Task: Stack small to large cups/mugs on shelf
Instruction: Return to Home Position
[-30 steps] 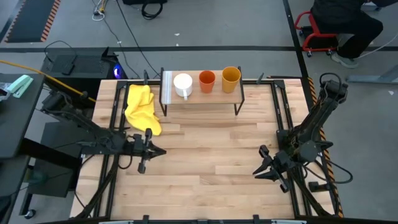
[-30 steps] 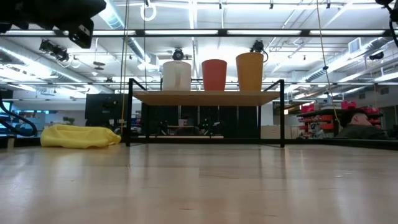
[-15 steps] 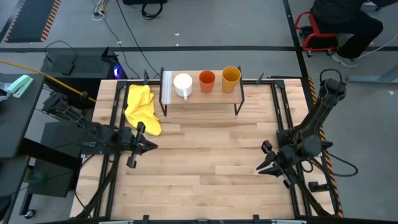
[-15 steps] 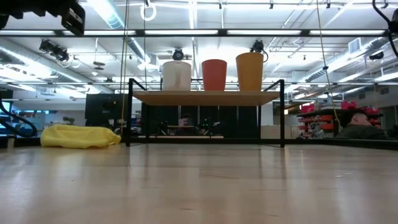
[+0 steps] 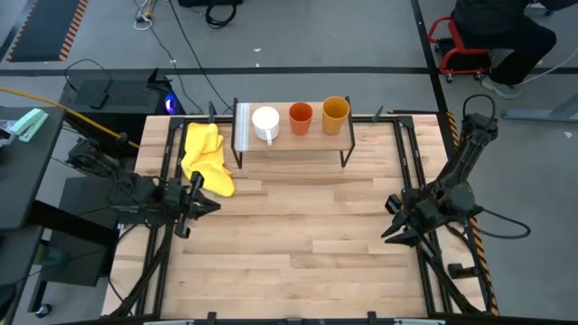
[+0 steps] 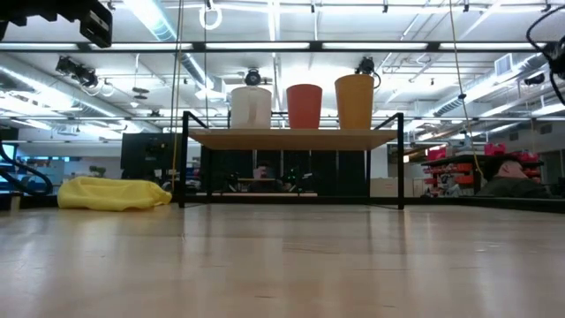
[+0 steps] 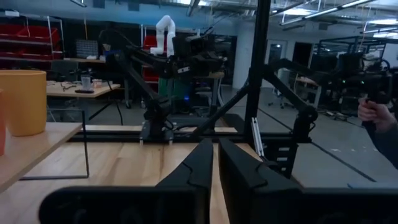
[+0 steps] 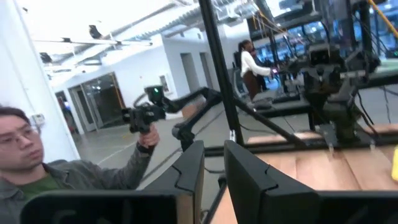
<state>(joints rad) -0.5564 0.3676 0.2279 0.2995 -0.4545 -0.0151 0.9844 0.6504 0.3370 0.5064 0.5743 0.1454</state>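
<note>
Three cups stand upright in a row on the shelf, a low rack with a pale plank top at the table's far edge. They are the white mug, the orange-red cup and the yellow-orange cup. The low view shows the same row: white mug, orange-red cup, yellow-orange cup. My left gripper hangs shut near the table's left edge, in front of the yellow cloth. My right gripper hangs near the right edge, fingers close together. Both are far from the shelf and hold nothing.
A yellow cloth lies crumpled on the table left of the shelf. Black frame rails run along both side edges of the table. Bare wood stretches between the two arms. A person stands beyond the table in the right wrist view.
Both arms have drawn back from the table's middle. My left gripper has moved toward the left edge and a little toward the far edge. My right gripper has moved toward the right edge and slightly farther back. The cups have stayed in place.
</note>
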